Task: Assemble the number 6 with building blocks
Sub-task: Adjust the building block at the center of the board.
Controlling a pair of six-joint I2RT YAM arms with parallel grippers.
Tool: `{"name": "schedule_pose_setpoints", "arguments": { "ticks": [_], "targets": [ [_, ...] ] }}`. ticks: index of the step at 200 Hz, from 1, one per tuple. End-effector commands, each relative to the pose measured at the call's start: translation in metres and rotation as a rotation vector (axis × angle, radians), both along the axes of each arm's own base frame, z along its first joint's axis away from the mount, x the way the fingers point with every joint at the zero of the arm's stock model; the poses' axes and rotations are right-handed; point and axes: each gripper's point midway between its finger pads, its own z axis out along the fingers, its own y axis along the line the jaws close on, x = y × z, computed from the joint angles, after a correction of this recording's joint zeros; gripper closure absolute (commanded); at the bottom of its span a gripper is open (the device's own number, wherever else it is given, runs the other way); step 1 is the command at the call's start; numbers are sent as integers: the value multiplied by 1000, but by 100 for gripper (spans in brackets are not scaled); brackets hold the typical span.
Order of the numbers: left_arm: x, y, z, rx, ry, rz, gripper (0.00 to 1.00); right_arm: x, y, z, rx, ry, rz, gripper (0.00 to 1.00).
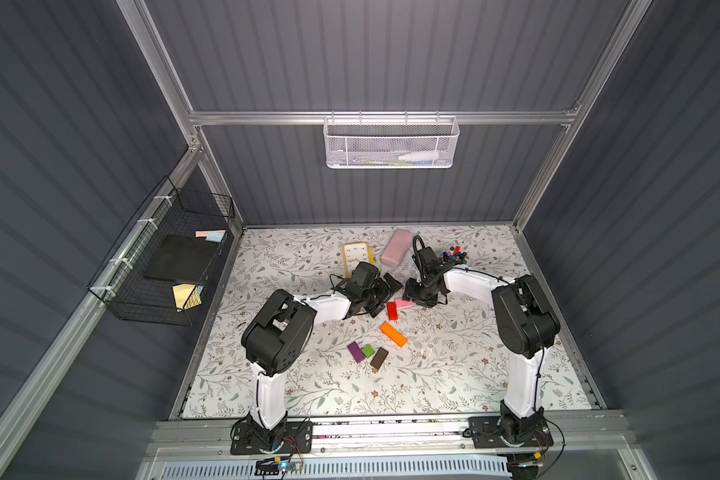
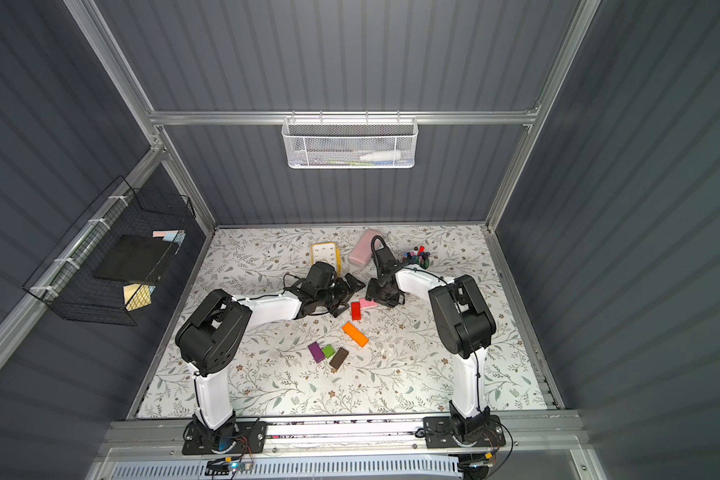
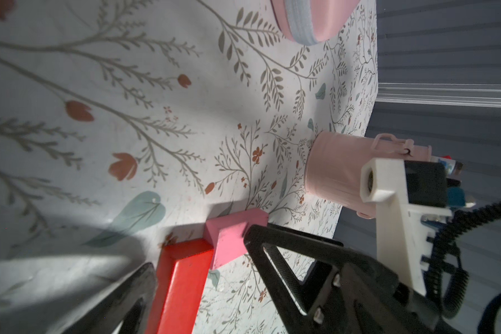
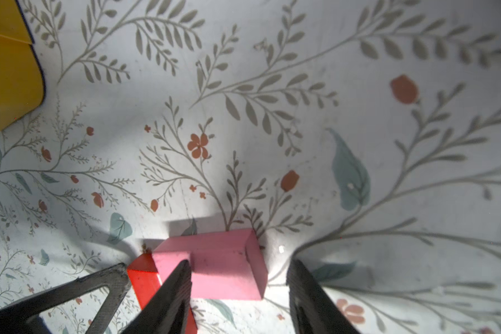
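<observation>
A red block (image 1: pixel 392 310) and a pink block (image 1: pixel 404 303) lie touching at a corner in mid-table. My left gripper (image 3: pixel 201 251) is open, low over the table, with the red block (image 3: pixel 182 283) between its wide-apart fingers. My right gripper (image 4: pixel 240 261) is open over the pink block (image 4: pixel 223 266); one finger (image 4: pixel 174 289) overlaps the block's top, the other stands clear of its end. Nearer the front lie the orange block (image 1: pixel 393 333), purple block (image 1: pixel 356 352), green cube (image 1: pixel 368 351) and dark brown block (image 1: pixel 378 358). No number 6 shape shows.
Behind the grippers sit a yellow-framed card (image 1: pixel 356 255), a rounded pink case (image 1: pixel 396 247) and a pink bucket of pens (image 1: pixel 454 255). A black wire basket (image 1: pixel 163 257) hangs on the left wall and a white mesh basket (image 1: pixel 391 143) on the back rail.
</observation>
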Motion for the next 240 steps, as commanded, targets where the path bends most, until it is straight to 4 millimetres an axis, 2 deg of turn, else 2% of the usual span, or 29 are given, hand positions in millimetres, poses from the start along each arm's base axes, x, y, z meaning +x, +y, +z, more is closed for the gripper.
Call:
{"name": "schedule_pose_setpoints", "arguments": {
  "ticks": [1, 33, 53, 76, 133, 240],
  "targets": [
    [-2, 3, 9, 19, -23, 0, 1, -8, -8, -6, -27, 35, 3, 44],
    [-5, 6, 14, 18, -26, 0, 1, -1, -5, 13, 4, -17, -16, 44],
    [-3, 15, 18, 34, -40, 41, 0, 6, -3, 26, 12, -50, -25, 44],
    [-4, 16, 19, 22, -37, 48, 1, 12, -4, 30, -1, -64, -25, 44],
    [-8, 12, 8, -37, 6, 70, 1, 21, 3, 19, -3, -48, -17, 44],
    [-5, 1, 5, -94, 19, 53, 1, 30, -10, -2, -124, -24, -23, 43]
  ]
}}
